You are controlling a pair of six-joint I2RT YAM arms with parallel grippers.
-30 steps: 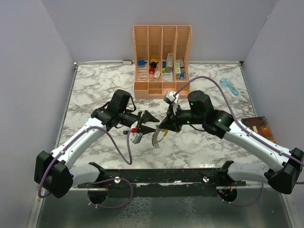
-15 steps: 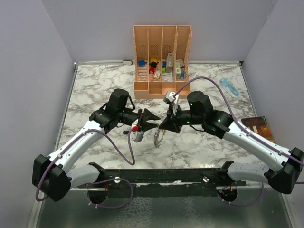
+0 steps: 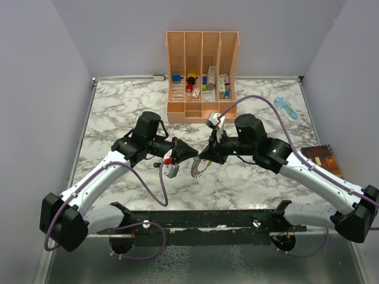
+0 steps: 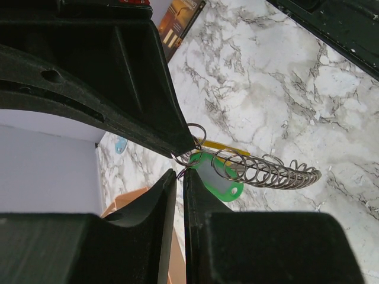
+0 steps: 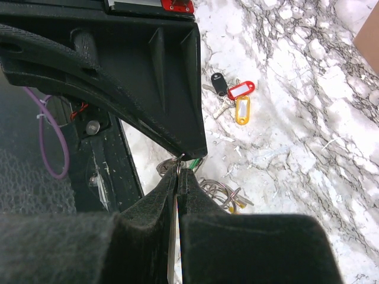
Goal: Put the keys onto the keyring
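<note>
Since before, the left gripper (image 3: pixel 190 154) narrowed to a sliver — I can't tell if it grips — while the right gripper (image 3: pixel 205 158) clamps one silvery coiled keyring (image 4: pixel 278 174) aloft, one green-tagged key (image 4: pixel 220 184) against it, three keys (image 5: pixel 231 94) on marble (image 3: pixel 118 112).

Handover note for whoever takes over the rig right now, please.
The right gripper is shut on the keyring, held off the table.
The left gripper is nearly closed, tips at the keyring's end; grip unclear.
The green-tagged key hangs at the keyring; threaded or not, cannot tell.
The black, red and yellow-tagged keys lie on the table.
Left to do: thread those three.
</note>
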